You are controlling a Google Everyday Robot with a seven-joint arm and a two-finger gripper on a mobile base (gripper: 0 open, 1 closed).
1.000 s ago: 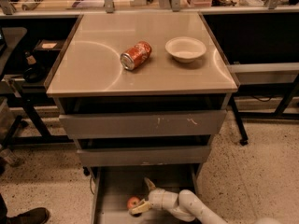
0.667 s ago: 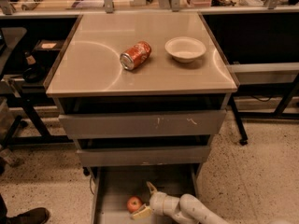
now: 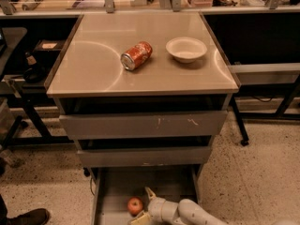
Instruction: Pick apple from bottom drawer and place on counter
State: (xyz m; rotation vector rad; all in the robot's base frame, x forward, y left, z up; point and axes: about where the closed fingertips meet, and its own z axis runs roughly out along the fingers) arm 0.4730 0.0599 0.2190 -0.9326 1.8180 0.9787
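Observation:
The apple (image 3: pixel 135 205), small, round and red-orange, lies on the grey floor of the open bottom drawer (image 3: pixel 108 196), at the bottom of the camera view. My gripper (image 3: pixel 144 205) is inside the drawer just right of the apple. It is open, with one finger (image 3: pixel 150 193) behind the apple and the other in front of it, near the frame's lower edge. The apple sits at the mouth of the fingers and is not gripped. The counter (image 3: pixel 93 64) is the glossy beige top of the cabinet above.
A crushed red-orange soda can (image 3: pixel 136 56) lies on its side mid-counter, and a white bowl (image 3: pixel 186 49) stands to its right. Two upper grey drawers (image 3: pixel 140 124) are slightly open above the bottom one. Dark shelving flanks the cabinet, and a shoe (image 3: pixel 23 217) shows at bottom left.
My gripper has shifted slightly lower and nearer the camera inside the drawer, still beside the apple. The apple has barely moved. Nothing on the counter has changed.

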